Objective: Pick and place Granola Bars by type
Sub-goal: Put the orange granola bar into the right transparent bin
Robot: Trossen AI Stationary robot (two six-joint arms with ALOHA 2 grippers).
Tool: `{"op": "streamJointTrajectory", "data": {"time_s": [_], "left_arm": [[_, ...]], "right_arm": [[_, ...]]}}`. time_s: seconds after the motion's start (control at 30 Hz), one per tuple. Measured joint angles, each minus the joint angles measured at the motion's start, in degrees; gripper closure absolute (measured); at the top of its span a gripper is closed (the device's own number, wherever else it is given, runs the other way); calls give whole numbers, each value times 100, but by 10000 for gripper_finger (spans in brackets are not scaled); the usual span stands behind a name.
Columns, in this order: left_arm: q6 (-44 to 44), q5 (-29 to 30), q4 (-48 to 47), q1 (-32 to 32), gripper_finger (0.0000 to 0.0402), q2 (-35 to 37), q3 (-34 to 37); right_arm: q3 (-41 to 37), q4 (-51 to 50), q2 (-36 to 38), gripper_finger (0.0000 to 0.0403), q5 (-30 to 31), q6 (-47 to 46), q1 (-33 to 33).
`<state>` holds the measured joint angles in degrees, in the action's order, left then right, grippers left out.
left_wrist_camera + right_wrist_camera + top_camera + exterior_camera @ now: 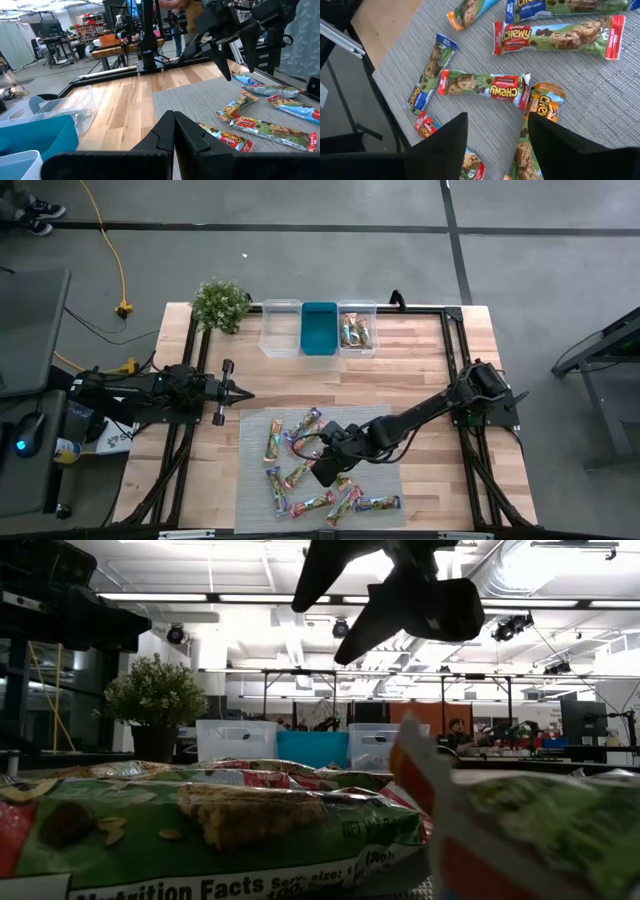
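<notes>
my right gripper (327,470) hovers with fingers spread and empty over the granola bars (300,473) scattered on the grey mat (256,500). at the table's far edge, the right clear bin (357,328) holds bars; the teal bin (319,327) looks empty. my left gripper (243,394) waits pinched closed.

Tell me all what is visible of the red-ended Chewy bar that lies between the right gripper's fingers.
The red-ended Chewy bar is a slim, shiny wrapped bar: green middle picturing granola with dark chips, red crimped ends, yellow "CHEWY" lettering. It lies flat on the grey woven mat, unopened. One end touches an orange-ended bar; the other touches a blue-ended bar. The open right gripper hovers above without touching it.
</notes>
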<state>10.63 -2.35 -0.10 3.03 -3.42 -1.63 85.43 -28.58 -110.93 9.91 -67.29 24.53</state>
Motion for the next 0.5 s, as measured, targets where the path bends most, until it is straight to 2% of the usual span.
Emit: {"op": "streamJointTrajectory", "data": {"time_s": [0.3,0.5], "left_arm": [[0,0,0,0,401,-1,-2],[0,-2,0,-2,401,1,-2]], "right_arm": [[0,86,0,142,-192,68,3],[0,239,0,131,-433,225,1]]}}
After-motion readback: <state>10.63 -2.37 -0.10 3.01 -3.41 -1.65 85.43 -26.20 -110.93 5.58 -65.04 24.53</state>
